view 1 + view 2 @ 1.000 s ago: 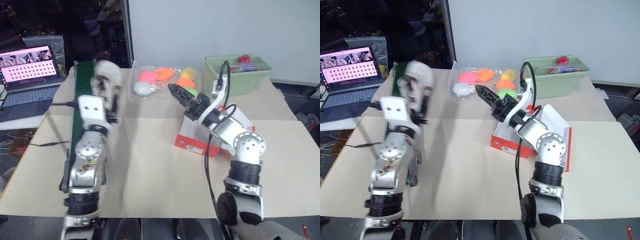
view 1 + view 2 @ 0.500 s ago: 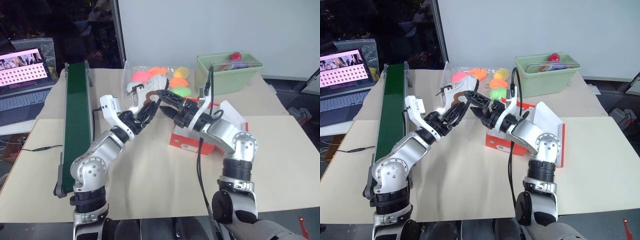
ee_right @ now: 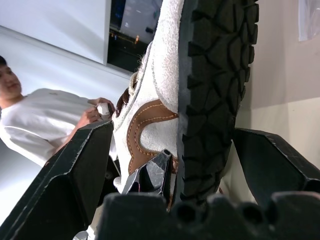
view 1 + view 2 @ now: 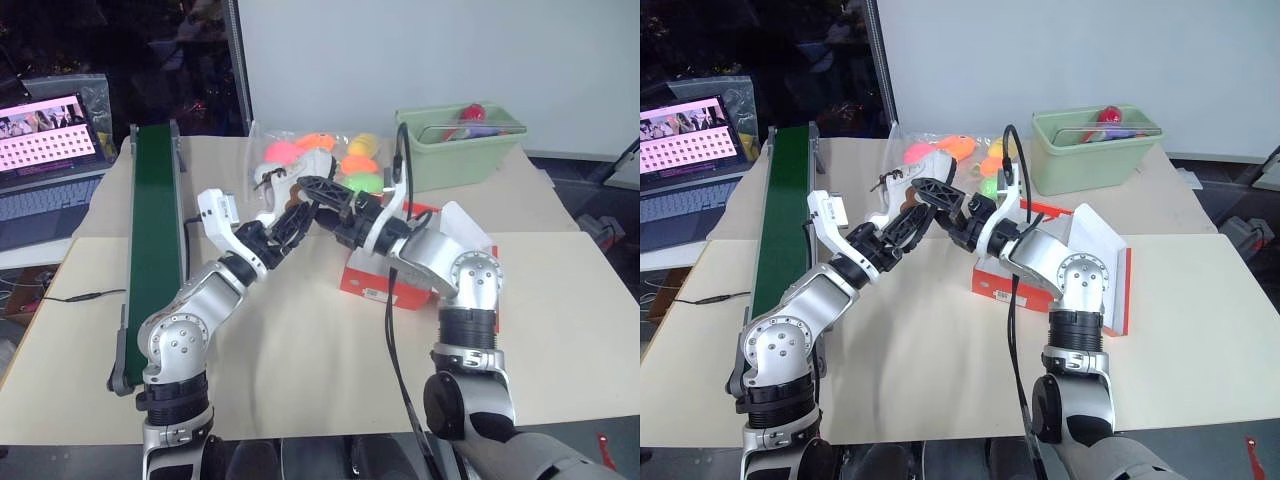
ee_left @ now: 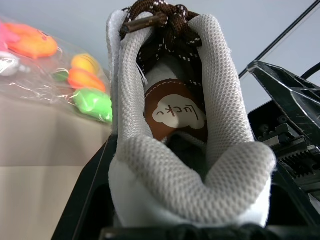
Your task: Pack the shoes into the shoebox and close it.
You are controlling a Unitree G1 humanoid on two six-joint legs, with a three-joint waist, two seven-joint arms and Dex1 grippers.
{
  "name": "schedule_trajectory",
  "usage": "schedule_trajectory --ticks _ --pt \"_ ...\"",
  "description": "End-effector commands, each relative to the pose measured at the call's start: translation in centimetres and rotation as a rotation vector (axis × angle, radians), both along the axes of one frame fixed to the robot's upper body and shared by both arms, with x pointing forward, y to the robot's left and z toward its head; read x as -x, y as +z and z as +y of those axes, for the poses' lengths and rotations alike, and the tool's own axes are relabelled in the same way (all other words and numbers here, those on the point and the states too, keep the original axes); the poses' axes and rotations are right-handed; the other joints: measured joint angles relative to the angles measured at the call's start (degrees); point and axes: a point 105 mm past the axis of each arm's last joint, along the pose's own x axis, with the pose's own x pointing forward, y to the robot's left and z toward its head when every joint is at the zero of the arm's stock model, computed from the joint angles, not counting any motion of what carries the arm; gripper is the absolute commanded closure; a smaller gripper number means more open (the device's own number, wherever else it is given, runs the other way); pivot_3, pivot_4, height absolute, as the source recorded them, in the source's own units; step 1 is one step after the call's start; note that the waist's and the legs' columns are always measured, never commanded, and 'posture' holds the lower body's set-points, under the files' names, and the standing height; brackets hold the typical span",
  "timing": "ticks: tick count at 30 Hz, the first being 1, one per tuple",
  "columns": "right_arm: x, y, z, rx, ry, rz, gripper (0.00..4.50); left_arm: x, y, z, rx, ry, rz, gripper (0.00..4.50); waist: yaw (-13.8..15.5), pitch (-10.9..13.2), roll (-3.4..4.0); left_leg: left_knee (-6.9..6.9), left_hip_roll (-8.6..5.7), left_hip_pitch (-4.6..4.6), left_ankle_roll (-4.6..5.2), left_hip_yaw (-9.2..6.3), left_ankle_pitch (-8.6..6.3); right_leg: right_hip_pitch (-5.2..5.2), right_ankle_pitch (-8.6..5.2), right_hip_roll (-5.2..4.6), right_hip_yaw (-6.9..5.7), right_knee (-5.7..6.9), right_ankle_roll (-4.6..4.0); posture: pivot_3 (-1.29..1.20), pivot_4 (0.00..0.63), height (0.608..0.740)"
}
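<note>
Mesh-lined shoe held aloft between our two hands for a handover

We keep our left hand [image 4: 296, 212] clamped on the heel of the white shoe [image 4: 292, 180], lifted above the middle of the worktop [image 4: 300, 350] so the sole faces our right hand [image 4: 925, 190]. Its jaws stand wide on either side of the black tread, not yet closed, ready, we judge, to take it. Our red-orange shoebox [image 4: 400, 285] waits open just beyond, towards the right edge.
</note>
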Motion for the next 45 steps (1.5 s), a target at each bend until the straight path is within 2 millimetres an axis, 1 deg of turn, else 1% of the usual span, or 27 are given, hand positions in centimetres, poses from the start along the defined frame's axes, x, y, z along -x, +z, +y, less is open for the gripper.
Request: schedule_trajectory --ticks 1,2,3,6,7,8,10,13,17,25,28,31,32,36,38,40,42,43,45 --pt "-0.3 1.9 0.2 -0.033 -0.012 -0.067 0.26 0.7 1.0 -1.3 0.006 -0.060 -0.042 2.00 0.1 0.0 0.00 0.00 0.00 0.00 0.00 0.00 0.00 0.00 0.00 -0.01 0.00 -0.01 0.00 0.00 0.150 0.729" --pt "-0.4 1.7 0.2 -0.026 -0.018 -0.063 0.52 0.6 1.0 -1.3 0.005 -0.059 -0.043 2.01 0.2 0.0 0.00 0.00 -0.01 0.00 0.00 0.00 0.00 0.01 0.00 -0.01 0.00 -0.01 0.00 0.00 0.150 0.729" --pt "-0.5 1.5 0.1 -0.022 -0.023 -0.060 0.64 0.6 1.0 -1.2 0.004 -0.059 -0.043 2.01 0.3 0.0 0.00 0.00 -0.01 -0.01 0.00 0.00 0.00 0.01 0.00 -0.01 -0.01 -0.02 0.00 0.00 0.150 0.729" --pt "-0.6 1.2 0.0 -0.019 -0.033 -0.062 1.70 0.7 1.0 -1.2 0.002 -0.058 -0.044 2.01 0.3 0.0 0.00 0.00 -0.01 -0.02 0.00 0.00 0.00 0.01 0.00 -0.01 -0.01 -0.02 0.00 0.00 0.150 0.729" --pt "-0.6 1.2 -0.1 -0.020 -0.036 -0.062 1.95 0.8 1.0 -1.2 0.001 -0.057 -0.043 2.01 0.2 0.0 0.00 0.00 -0.01 -0.02 0.00 0.00 0.00 0.00 0.00 -0.01 -0.01 -0.03 0.00 0.00 0.150 0.729" --pt "-0.6 1.2 -0.1 -0.021 -0.037 -0.062 2.35 0.8 1.0 -1.2 0.000 -0.056 -0.043 2.01 0.2 0.0 0.00 0.00 0.00 -0.02 0.00 0.00 0.00 0.00 0.00 -0.01 -0.01 -0.02 0.00 0.00 0.150 0.729" --pt "-0.5 1.2 0.0 -0.026 -0.036 -0.066 2.98 0.9 0.9 -1.2 0.000 -0.055 -0.043 2.01 0.2 0.0 0.00 0.00 0.00 -0.02 0.00 0.00 0.00 -0.01 0.00 -0.01 -0.01 -0.02 0.00 0.00 0.150 0.729" --pt "-0.4 1.2 0.1 -0.027 -0.034 -0.070 3.56 0.9 1.0 -1.2 0.002 -0.055 -0.043 2.01 0.1 0.0 0.01 0.00 0.00 -0.02 0.00 0.00 0.00 0.00 0.00 -0.01 0.00 -0.02 0.00 0.00 0.150 0.729" --pt "-0.3 1.2 0.3 -0.030 -0.033 -0.070 3.82 1.0 0.9 -1.2 0.004 -0.056 -0.040 2.01 0.1 0.0 0.01 0.00 0.00 -0.02 0.00 0.00 0.00 -0.01 0.00 -0.01 -0.01 -0.02 0.00 0.00 0.150 0.729" --pt "-0.1 2.0 0.5 -0.061 -0.035 -0.097 3.91 1.2 0.4 -1.6 -0.078 -0.074 -0.041 2.01 0.1 0.0 0.02 0.00 0.00 -0.02 0.00 0.00 0.00 -0.01 0.00 -0.01 0.00 -0.02 0.00 0.00 0.150 0.729" --pt "-0.4 2.1 0.2 -0.068 -0.056 -0.098 3.91 1.5 0.3 -1.8 -0.094 -0.089 -0.049 1.14 0.1 0.0 0.02 0.00 0.00 -0.02 0.00 0.00 0.00 -0.01 0.00 -0.01 0.00 -0.03 0.00 0.00 0.150 0.729" --pt "-0.8 2.6 -0.5 -0.101 -0.097 -0.101 3.91 1.5 0.0 -1.9 -0.142 -0.078 -0.051 0.05 0.3 0.0 0.03 0.00 -0.01 -0.03 0.00 0.00 0.00 0.00 0.00 -0.01 -0.01 -0.04 0.00 0.00 0.150 0.729" --pt "-1.0 2.8 -0.7 -0.111 -0.116 -0.102 3.91 1.4 0.0 -1.7 -0.148 -0.068 -0.055 0.02 0.2 0.0 0.04 0.00 0.00 -0.03 0.00 0.00 0.00 0.00 0.00 -0.01 -0.01 -0.05 0.00 0.00 0.150 0.729" --pt "-2.3 3.3 -2.4 -0.129 -0.247 -0.113 3.91 1.3 -0.1 -0.9 -0.161 -0.023 -0.062 0.02 0.1 0.0 0.06 0.00 0.00 -0.02 0.00 0.00 0.00 -0.01 0.00 -0.01 -0.01 -0.03 0.00 0.00 0.150 0.729" --pt "-3.3 3.2 -3.9 -0.059 -0.357 -0.135 3.91 1.4 -0.1 -0.6 -0.163 -0.006 -0.061 0.02 0.1 0.0 0.06 0.00 0.00 -0.03 0.00 0.00 0.00 -0.01 0.00 -0.01 -0.01 -0.04 0.00 0.00 0.150 0.729" --pt "-4.4 3.1 -5.9 0.026 -0.467 -0.158 3.91 1.6 -0.6 -0.3 -0.179 0.003 -0.054 0.02 0.1 0.0 0.07 -0.01 0.00 -0.04 0.00 0.00 0.00 -0.02 0.00 -0.02 0.00 -0.06 0.00 0.00 0.150 0.729" --pt "-4.8 3.8 -7.9 0.075 -0.531 -0.173 3.91 1.9 -1.1 -0.3 -0.200 -0.001 -0.047 0.02 0.3 0.1 0.13 -0.01 0.00 -0.04 0.00 0.00 0.00 -0.02 0.00 -0.02 0.00 -0.07 0.00 0.00 0.150 0.729" --pt "-4.9 4.0 -8.5 0.091 -0.545 -0.178 3.91 2.0 -1.3 -0.3 -0.210 -0.004 -0.047 0.02 0.3 0.1 0.15 -0.01 -0.01 -0.06 0.00 0.00 0.00 -0.03 0.00 -0.03 -0.01 -0.07 0.00 0.00 0.150 0.729" --pt "-4.4 4.4 -10.9 0.273 -0.557 -0.194 3.91 2.4 -2.1 -0.8 -0.281 -0.034 -0.050 0.02 0.4 0.1 0.21 -0.01 0.00 -0.07 0.00 0.00 0.00 -0.04 0.00 -0.02 -0.01 -0.06 0.00 0.00 0.150 0.729"
